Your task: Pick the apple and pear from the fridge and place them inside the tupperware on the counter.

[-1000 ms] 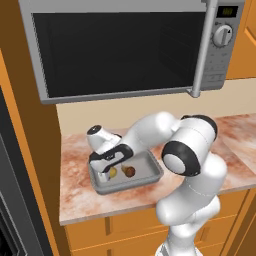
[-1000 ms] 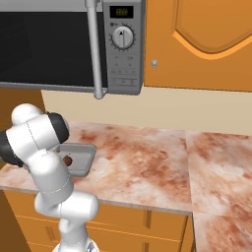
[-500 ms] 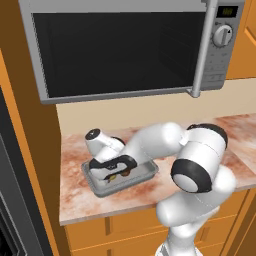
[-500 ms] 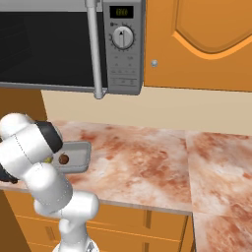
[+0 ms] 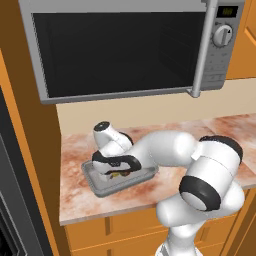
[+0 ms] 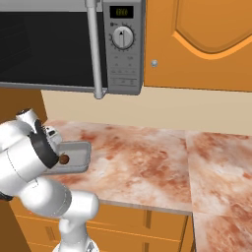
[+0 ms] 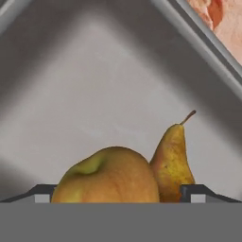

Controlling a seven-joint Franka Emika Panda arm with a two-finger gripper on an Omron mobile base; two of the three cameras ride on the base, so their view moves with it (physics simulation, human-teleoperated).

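Note:
The grey tupperware (image 5: pixel 97 184) (image 6: pixel 81 151) (image 7: pixel 108 90) rests on the pinkish-red counter (image 5: pixel 75 200) (image 6: pixel 147 157). My gripper (image 5: pixel 117 169) (image 7: pixel 120 194) is lowered into it, open, with its fingertips (image 7: pixel 43 193) set wide apart. Between them a round yellow-orange fruit with a greenish dimple, apple-shaped (image 7: pixel 108 177), sits on the tray floor. Touching its right side is the pear (image 7: pixel 172 160), narrow-necked with a stem and a reddish blush. A small dark-red fruit (image 6: pixel 64 159) shows in the tray beside my arm in the right base view.
A large microwave (image 5: pixel 125 45) (image 6: pixel 54 44) hangs close above the counter, its handle (image 6: pixel 94 49) sticking out. An orange wall cabinet (image 6: pixel 211 39) is to its right. The dark fridge edge (image 5: pixel 10 200) stands at the left. Orange drawers (image 5: pixel 120 225) run under the counter.
My hand has sunk lower into the tupperware and my elbow has swung down and to the right. The tray has shifted a little to the left.

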